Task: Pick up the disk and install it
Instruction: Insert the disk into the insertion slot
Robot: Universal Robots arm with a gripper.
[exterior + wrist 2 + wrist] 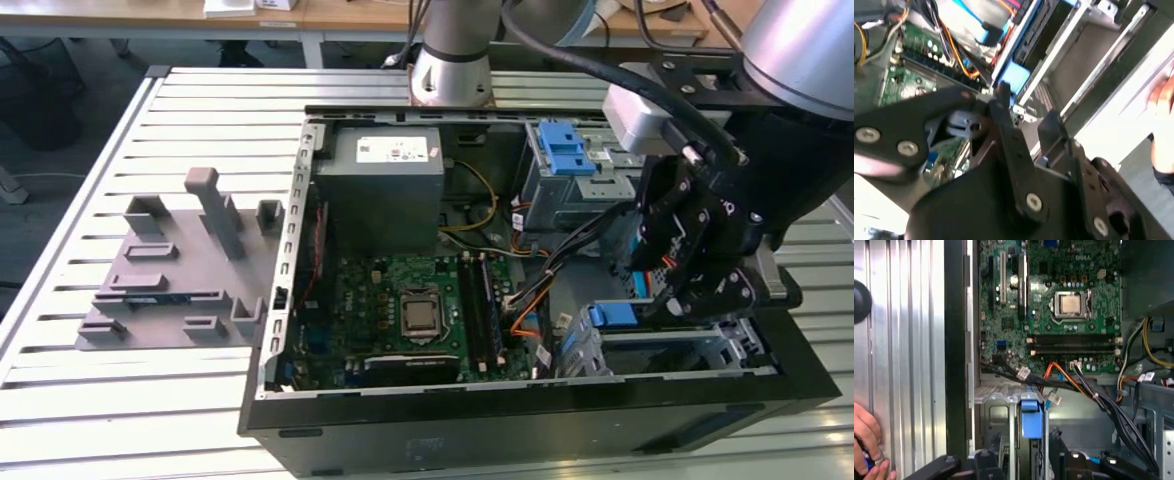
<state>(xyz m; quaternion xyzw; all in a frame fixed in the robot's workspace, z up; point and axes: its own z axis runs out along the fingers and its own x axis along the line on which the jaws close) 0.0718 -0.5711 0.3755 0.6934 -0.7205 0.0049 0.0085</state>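
Fingers [1066, 460] are sitting apart astride the disk [1031, 422], at 4 o'clock in the case [467, 425]; worth pushing squarely, clearing cables [1104, 405].

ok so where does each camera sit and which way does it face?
Exterior view: high, looking down on the open computer case on the slatted table; arm and end effector over the drive bay at the exterior view's right.
First wrist view: rides the arm, looks down into the case at the motherboard; shows the end effector and a person's hand beside the case.
Second wrist view: sits close behind the end effector, aimed into the drive bay.
Shared: both wrist views show the motherboard and the hand.
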